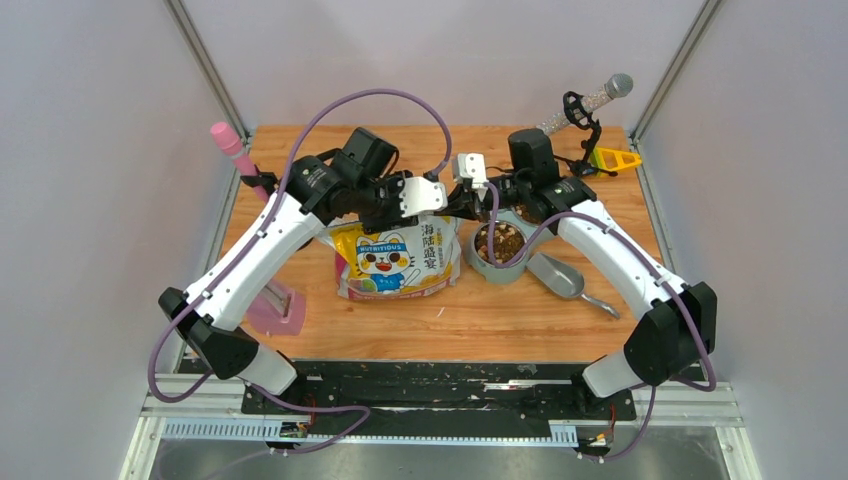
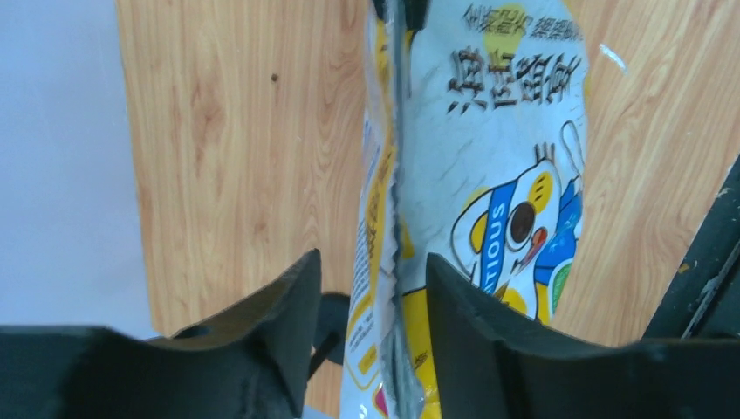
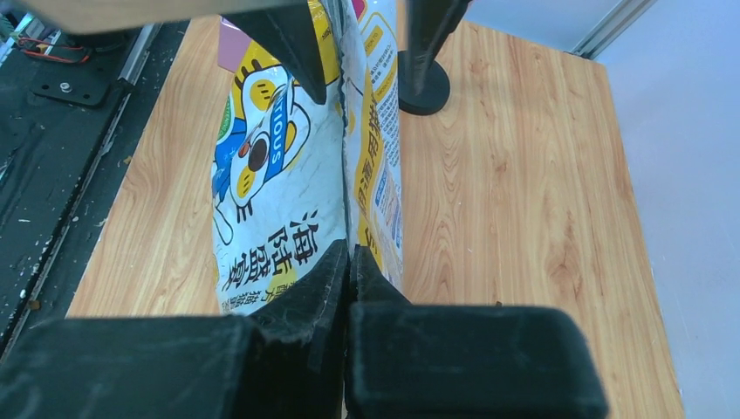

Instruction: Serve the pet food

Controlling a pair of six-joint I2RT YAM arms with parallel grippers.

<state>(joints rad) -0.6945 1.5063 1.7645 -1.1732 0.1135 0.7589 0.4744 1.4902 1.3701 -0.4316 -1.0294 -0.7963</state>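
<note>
Nearest the arm bases, a pink stand (image 1: pixel 272 305) sits at the left edge of the tabletop (image 1: pixel 500 320). A grey scoop (image 1: pixel 555 275) lies on the right, just beside the bowl (image 1: pixel 497 274) and within easy reach of the right arm. It appears to be set aside rather than in use.

In the middle, the cartoon-cat bag (image 1: pixel 395 262) leans with its printed face toward the overhead camera. Its top seam is raised toward both arms, which meet above it.

The right gripper (image 3: pixel 347 253) is clamped together on that seam, and this pinch seems to be what holds the bag up. The left gripper (image 2: pixel 371 262) straddles the same edge further along. Its fingers are apart with the seam running through the gap, so it is placed to take hold but carries nothing. A grip at two spots would let the arms spread or steady the bag's mouth, which is probably why both are there.

The pet food (image 1: pixel 500 243) is a brown heap inside the bowl, just right of the bag, so the serving looks largely done.

At the far edge, well apart from the work, a wand with a grey head (image 1: pixel 590 105) stands in a black holder beside a yellow piece (image 1: pixel 612 158).
</note>
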